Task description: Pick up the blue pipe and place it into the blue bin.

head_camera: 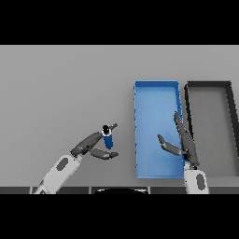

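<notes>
On the grey table, left of the blue bin, the left hand is open around the blue pipe. Its fingers and thumb are spread on either side of the pipe, which stands roughly upright, its dark top end showing just above the fingers. The pipe is near the bin's left wall but apart from it, outside the bin. The right hand hangs over the bin's right side, fingers straight and thumb spread, holding nothing. A dark bin lies just beside the blue bin, on its right.
</notes>
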Robot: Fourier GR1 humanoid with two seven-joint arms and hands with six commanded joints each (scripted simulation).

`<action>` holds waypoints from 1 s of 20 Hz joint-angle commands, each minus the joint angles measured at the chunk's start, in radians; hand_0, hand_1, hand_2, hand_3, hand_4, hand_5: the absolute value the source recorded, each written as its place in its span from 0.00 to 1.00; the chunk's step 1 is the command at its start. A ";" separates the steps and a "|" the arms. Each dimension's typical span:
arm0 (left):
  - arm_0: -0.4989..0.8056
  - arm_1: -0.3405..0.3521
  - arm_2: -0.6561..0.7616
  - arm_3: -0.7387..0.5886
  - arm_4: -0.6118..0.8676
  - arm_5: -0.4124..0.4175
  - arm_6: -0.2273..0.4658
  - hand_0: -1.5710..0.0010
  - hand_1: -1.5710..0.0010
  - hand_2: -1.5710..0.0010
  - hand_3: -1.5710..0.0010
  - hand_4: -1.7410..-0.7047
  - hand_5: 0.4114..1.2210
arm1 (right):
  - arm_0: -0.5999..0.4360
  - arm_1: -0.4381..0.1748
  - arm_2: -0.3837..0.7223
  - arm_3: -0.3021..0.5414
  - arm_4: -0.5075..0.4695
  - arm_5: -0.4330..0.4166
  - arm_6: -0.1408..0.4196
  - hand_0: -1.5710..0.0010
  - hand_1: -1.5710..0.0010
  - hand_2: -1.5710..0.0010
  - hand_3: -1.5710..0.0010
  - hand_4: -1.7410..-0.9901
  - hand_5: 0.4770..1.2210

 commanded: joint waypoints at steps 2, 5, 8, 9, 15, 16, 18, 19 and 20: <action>-0.019 -0.032 0.011 0.035 0.027 -0.014 -0.021 1.00 1.00 1.00 1.00 0.63 0.08 | -0.002 0.008 0.001 0.011 0.001 -0.003 -0.002 1.00 1.00 1.00 1.00 0.64 0.16; -0.033 -0.096 0.030 0.078 0.068 -0.010 -0.038 0.99 0.90 0.81 0.84 0.51 0.24 | -0.007 0.016 0.003 0.023 0.005 -0.007 -0.003 1.00 1.00 1.00 1.00 0.64 0.17; -0.025 -0.129 0.047 0.081 0.099 0.012 -0.031 0.57 0.50 0.44 0.44 0.31 0.61 | -0.004 0.013 0.007 0.010 0.008 -0.005 -0.014 1.00 1.00 1.00 1.00 0.64 0.17; -0.017 -0.137 0.044 0.094 0.089 0.024 -0.044 0.46 0.40 0.36 0.36 0.25 0.69 | -0.005 0.009 0.002 0.010 0.005 -0.004 -0.013 1.00 1.00 1.00 1.00 0.64 0.18; 0.006 -0.145 0.009 0.064 0.038 0.068 -0.118 0.12 0.10 0.09 0.15 0.07 0.92 | -0.009 -0.001 -0.007 0.010 -0.006 0.002 -0.016 1.00 1.00 1.00 1.00 0.65 0.19; -0.003 -0.147 0.011 0.064 0.036 0.072 -0.133 0.10 0.08 0.07 0.13 0.06 0.93 | -0.013 0.002 0.002 0.011 0.003 0.003 -0.016 1.00 1.00 1.00 1.00 0.65 0.19; -0.010 -0.150 0.010 0.010 0.057 0.069 -0.145 0.06 0.05 0.05 0.11 0.04 0.96 | -0.019 0.012 0.008 0.020 0.019 -0.011 0.006 1.00 1.00 1.00 1.00 0.66 0.20; -0.023 -0.154 0.012 -0.011 0.063 0.070 -0.139 0.05 0.04 0.04 0.10 0.03 0.97 | -0.015 0.013 0.009 0.021 0.022 -0.012 0.002 1.00 1.00 1.00 1.00 0.66 0.20; -0.020 -0.159 -0.001 -0.043 0.062 0.070 -0.135 0.04 0.03 0.03 0.09 0.03 0.97 | -0.015 0.002 -0.001 0.021 0.015 -0.008 -0.002 1.00 1.00 1.00 1.00 0.66 0.20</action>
